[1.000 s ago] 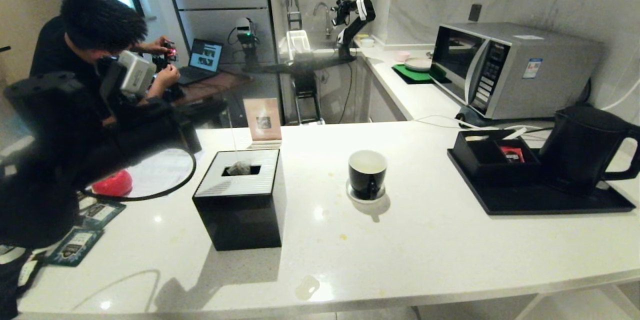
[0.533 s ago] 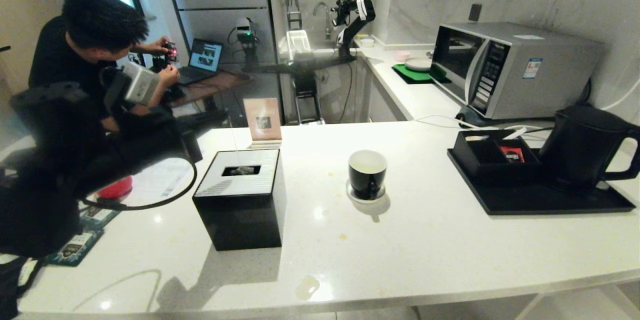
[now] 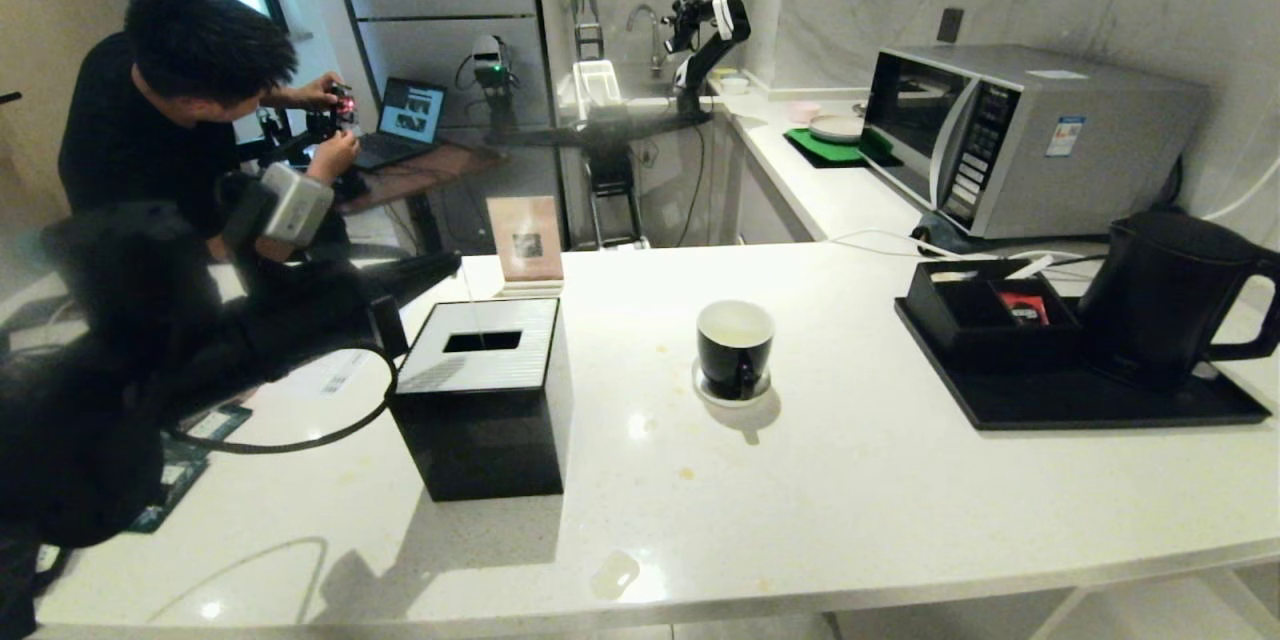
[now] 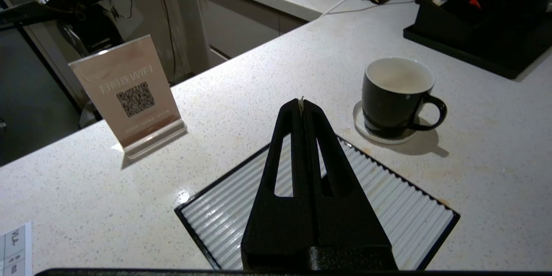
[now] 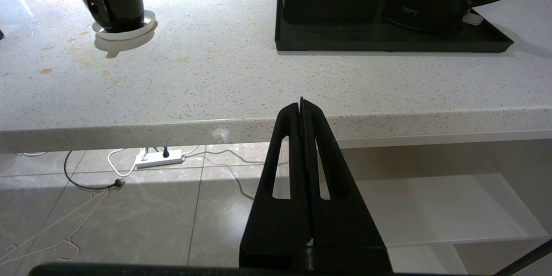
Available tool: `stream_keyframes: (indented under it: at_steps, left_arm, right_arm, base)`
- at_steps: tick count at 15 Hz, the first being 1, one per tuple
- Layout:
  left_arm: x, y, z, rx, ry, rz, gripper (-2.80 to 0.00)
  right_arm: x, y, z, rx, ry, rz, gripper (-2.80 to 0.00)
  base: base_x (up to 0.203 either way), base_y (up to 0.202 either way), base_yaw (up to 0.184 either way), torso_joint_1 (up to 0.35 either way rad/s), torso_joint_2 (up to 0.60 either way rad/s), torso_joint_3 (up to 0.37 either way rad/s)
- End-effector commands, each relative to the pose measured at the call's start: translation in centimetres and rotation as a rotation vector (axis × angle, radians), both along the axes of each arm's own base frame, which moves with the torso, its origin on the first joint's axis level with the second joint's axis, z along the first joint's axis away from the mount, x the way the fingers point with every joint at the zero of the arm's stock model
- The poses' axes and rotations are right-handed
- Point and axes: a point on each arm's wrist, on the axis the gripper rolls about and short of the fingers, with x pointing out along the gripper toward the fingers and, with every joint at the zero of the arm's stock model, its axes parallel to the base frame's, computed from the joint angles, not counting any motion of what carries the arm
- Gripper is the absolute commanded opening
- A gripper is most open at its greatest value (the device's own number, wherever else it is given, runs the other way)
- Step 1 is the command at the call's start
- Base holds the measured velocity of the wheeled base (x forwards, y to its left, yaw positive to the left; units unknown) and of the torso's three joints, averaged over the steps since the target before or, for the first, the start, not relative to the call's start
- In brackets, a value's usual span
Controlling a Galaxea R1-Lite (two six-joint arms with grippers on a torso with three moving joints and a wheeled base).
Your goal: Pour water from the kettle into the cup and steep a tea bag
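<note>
One glossy black cup [image 3: 735, 348], one matte black kettle [image 3: 1160, 292] were counted.
Left gripper [image 4: 301, 104] was clenched on a thin string above the ribbed-top black box [image 3: 480, 398]; right gripper [image 5: 301, 105] was clenched empty.

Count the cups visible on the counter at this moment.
1: the cup stands on its saucer mid-counter, between the black box and the tray. Others may be hidden behind the kettle.
</note>
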Motion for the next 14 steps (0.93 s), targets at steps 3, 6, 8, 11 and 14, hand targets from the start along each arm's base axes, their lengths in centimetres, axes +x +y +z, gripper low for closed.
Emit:
stream_keyframes:
  at_steps: [3,6,8,11,14]
  left_arm:
    - [0.4,0.0,-1.8,0.003,0.037,-0.003,-2.80]
    - [0.5,0.0,-2.8,0.008,0.071,-0.001,-2.80]
    - [0.5,0.0,-3.0,0.009,0.076,-0.001,-2.80]
    - [0.6,0.0,-3.0,0.007,0.078,-0.001,-2.80]
    - [0.6,-0.1,-3.1,0.007,0.083,-0.001,-2.80]
  right_arm:
    - [0.0,0.0,0.0,0.000,0.002,0.000,-2.80]
    - [0.0,0.0,0.0,0.000,0.001,0.000,-2.80]
    - [0.0,0.0,0.0,0.000,0.001,0.000,-2.80]
    - [0.0,0.0,0.0,0.000,0.001,0.000,-2.80]
    - [0.0,0.0,0.0,0.000,0.002,0.000,-2.80]
  base:
    - [0.000,0.000,0.000,0.000,0.00,0.000]
    - [0.000,0.000,0.000,0.000,0.00,0.000]
    - [0.000,0.000,0.000,0.000,0.00,0.000]
    - [0.000,0.000,0.000,0.000,0.00,0.000]
    - [0.000,0.000,0.000,0.000,0.00,0.000]
